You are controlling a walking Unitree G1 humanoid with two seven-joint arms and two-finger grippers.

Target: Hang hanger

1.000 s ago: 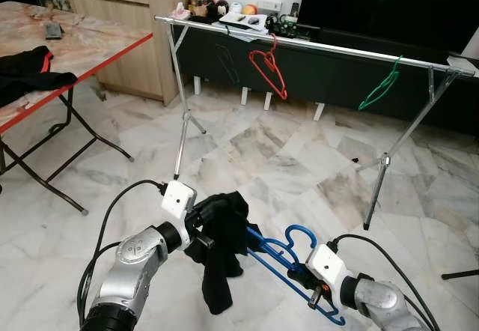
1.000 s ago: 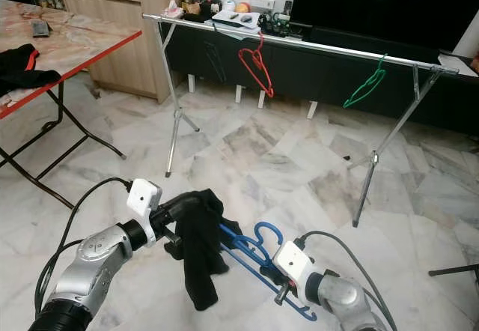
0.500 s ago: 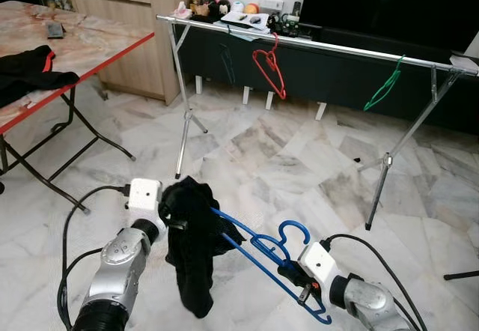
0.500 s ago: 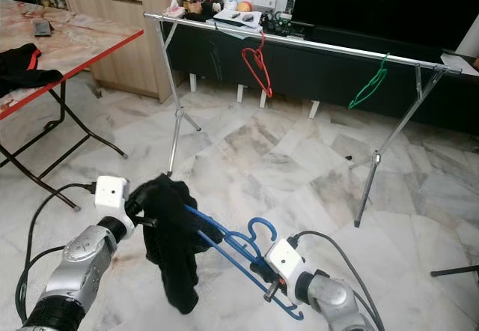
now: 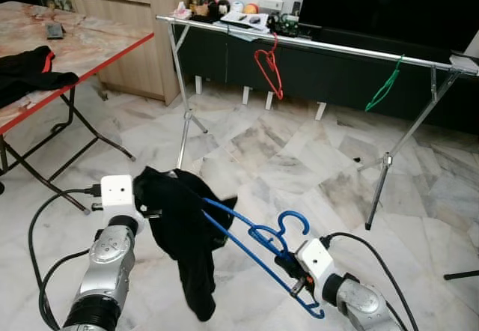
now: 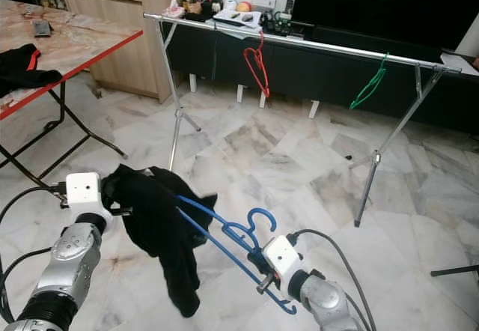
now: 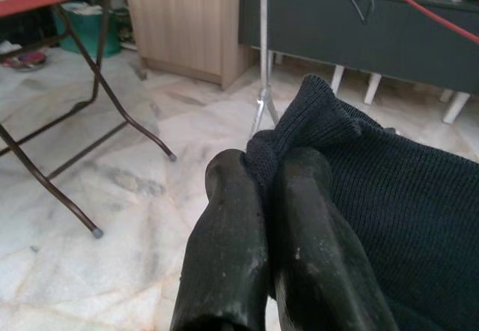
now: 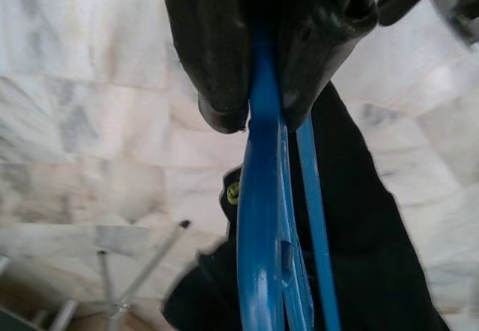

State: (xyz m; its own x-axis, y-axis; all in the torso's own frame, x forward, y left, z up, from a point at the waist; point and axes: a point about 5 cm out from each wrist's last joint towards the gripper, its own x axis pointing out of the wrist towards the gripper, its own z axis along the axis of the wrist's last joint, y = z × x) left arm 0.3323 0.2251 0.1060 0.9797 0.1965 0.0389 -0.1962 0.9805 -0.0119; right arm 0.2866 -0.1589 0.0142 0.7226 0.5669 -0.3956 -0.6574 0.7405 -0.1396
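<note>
A blue hanger (image 5: 258,241) is held low in front of me, its hook (image 5: 293,225) pointing up. My right gripper (image 5: 288,265) is shut on its body, and the right wrist view shows both fingers (image 8: 217,54) pinching the blue bar (image 8: 258,196). A black knit garment (image 5: 182,230) drapes over the hanger's left end and hangs down. My left gripper (image 7: 262,177) is shut on a fold of that garment (image 7: 389,189). Farther back, a metal drying rail (image 5: 314,45) carries a red hanger (image 5: 269,65) and a green hanger (image 5: 384,85).
A folding table with a red edge (image 5: 82,54) stands at the left, dark clothing (image 5: 30,65) lying on it. A black TV cabinet (image 5: 337,69) with small items on top runs behind the rail. The rail's legs (image 5: 182,121) stand on marble floor.
My left gripper has pulled the garment further left along the hanger, spreading it over the hanger's left end. The right gripper and hanger shifted slightly left.
</note>
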